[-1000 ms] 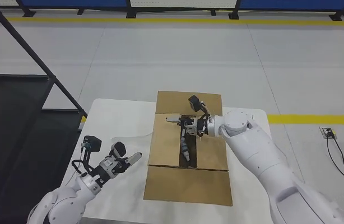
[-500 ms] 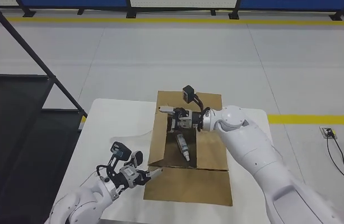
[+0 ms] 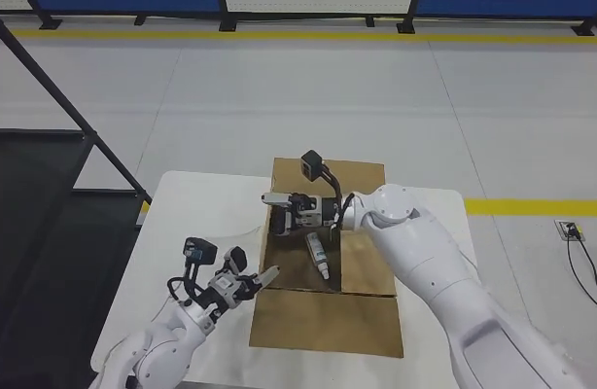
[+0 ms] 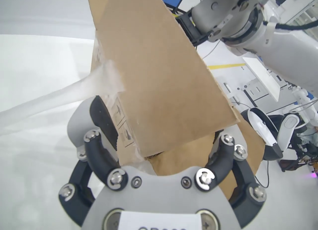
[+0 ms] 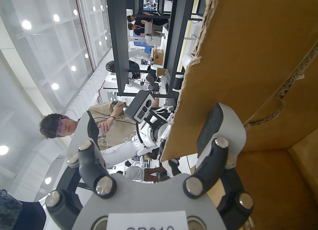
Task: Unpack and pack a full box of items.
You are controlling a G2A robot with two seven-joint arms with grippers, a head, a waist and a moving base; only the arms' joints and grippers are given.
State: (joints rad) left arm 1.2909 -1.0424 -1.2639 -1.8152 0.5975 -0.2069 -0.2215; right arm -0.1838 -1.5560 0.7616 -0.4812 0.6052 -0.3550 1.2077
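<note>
A brown cardboard box (image 3: 367,263) stands on the white table (image 3: 196,219) with its far and near flaps folded out flat. Its left flap (image 3: 282,248) stands raised. My right gripper (image 3: 279,201) is open at that flap's far end, and the flap's edge (image 5: 223,49) runs between its fingers (image 5: 213,121). My left gripper (image 3: 257,281) is open at the box's near left corner, straddling the flap (image 4: 159,71); one finger (image 4: 103,119) shows, the other is partly behind cardboard. A white tube-like item (image 3: 318,256) lies inside the box.
A strip of clear tape (image 4: 49,101) hangs from the box's left side toward the table. Bare table lies to the left of the box. A black frame (image 3: 65,107) stands beyond the table's left edge.
The right gripper has moved left and the left flap has swung up with it, widening the opening. The left gripper has come in from the table's left to the box's near left corner.
</note>
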